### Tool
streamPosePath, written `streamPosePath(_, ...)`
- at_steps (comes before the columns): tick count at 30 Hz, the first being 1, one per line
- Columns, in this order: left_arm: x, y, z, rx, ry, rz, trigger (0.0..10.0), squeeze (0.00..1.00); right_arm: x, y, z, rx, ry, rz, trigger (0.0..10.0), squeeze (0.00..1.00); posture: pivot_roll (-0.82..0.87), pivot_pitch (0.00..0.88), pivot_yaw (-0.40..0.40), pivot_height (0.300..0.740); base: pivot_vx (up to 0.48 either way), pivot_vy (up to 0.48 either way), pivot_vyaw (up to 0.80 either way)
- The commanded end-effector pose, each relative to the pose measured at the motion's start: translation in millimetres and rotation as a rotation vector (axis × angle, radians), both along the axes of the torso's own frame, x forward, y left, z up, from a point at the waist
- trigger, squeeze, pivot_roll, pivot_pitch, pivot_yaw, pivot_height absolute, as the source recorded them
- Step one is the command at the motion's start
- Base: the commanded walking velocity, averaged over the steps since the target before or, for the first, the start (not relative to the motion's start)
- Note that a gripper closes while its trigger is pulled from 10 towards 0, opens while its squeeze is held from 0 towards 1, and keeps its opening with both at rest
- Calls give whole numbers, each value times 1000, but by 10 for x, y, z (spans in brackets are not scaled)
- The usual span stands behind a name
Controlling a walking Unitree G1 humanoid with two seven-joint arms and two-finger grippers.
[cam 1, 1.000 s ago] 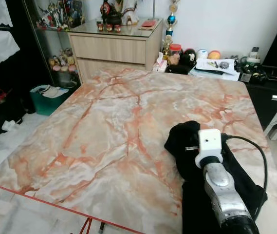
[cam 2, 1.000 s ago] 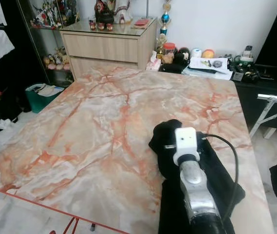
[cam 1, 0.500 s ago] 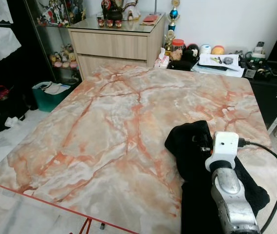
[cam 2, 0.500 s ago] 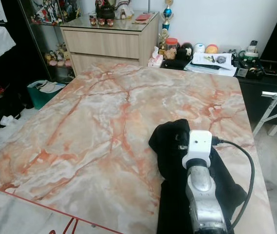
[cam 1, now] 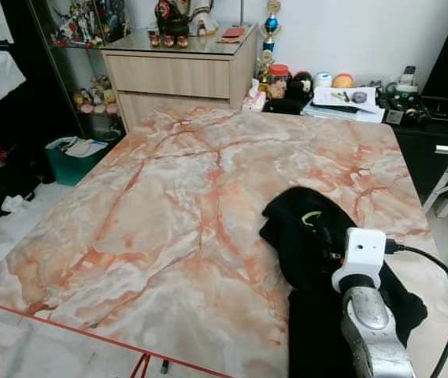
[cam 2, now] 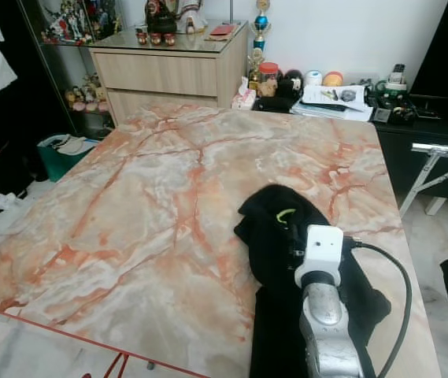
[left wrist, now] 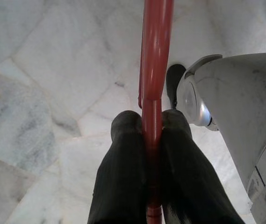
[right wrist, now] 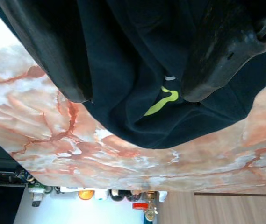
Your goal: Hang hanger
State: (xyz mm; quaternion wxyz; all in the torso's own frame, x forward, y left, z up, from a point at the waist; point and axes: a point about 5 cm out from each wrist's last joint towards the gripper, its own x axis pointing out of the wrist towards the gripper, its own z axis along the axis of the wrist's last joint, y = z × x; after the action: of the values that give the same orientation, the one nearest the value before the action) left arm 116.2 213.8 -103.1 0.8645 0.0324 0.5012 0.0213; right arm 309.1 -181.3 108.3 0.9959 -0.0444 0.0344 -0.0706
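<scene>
From the left eye view I see the marble counter (cam 1: 168, 205) spread across most of the frame, with a black garment (cam 1: 318, 260) heaped at about 4 o'clock on its top, near the close right edge. A small yellow-green mark (cam 1: 310, 216) shows at the garment's collar. My right arm comes in from 5 o'clock, its white wrist block (cam 1: 360, 256) sitting right over the cloth, a black cable (cam 1: 440, 291) looping off toward 3 o'clock. I cannot make out a hanger there. Beyond the counter, at 12 o'clock, stands a wooden dresser (cam 1: 180, 75), and a green bin (cam 1: 74, 157) sits on the floor at 9 o'clock.

The right eye view gives me the same layout, the garment's lower part trailing over the counter's near edge.

In the left wrist view my left hand (left wrist: 152, 122) has its two black fingers (left wrist: 123, 158) pressed against either side of a red metal rod (left wrist: 156, 56), closed on it, above a pale marble floor (left wrist: 44, 93).

In the right wrist view my right hand (right wrist: 137, 95) has its fingers (right wrist: 53, 51) spread wide, both tips held level above the black garment with the yellow-green mark between them; they grip nothing that I can see
</scene>
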Motion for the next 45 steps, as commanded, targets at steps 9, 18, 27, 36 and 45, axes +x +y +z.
streamPosePath(9,-154,3,-47,21,56,-8,10000,0,-56,-138,53,-19,-10,-21,10000,0,39,65,68,740,0,0,0)
streamPosePath(18,-152,-14,-49,13,50,24,10000,0,50,-59,80,-24,-3,22,10000,0,80,73,34,740,0,0,0)
streamPosePath(27,-70,-16,-30,13,34,34,10000,0,116,0,73,-17,-7,39,10000,0,99,53,34,740,0,0,0)
streamPosePath(36,-7,-47,-18,-3,28,-9,10000,0,96,-103,121,-28,-33,-5,10000,0,37,34,63,740,0,0,0)
streamPosePath(45,45,-62,-2,-7,-2,7,10000,0,127,-123,112,-18,-41,-11,10000,0,73,12,43,740,0,0,0)
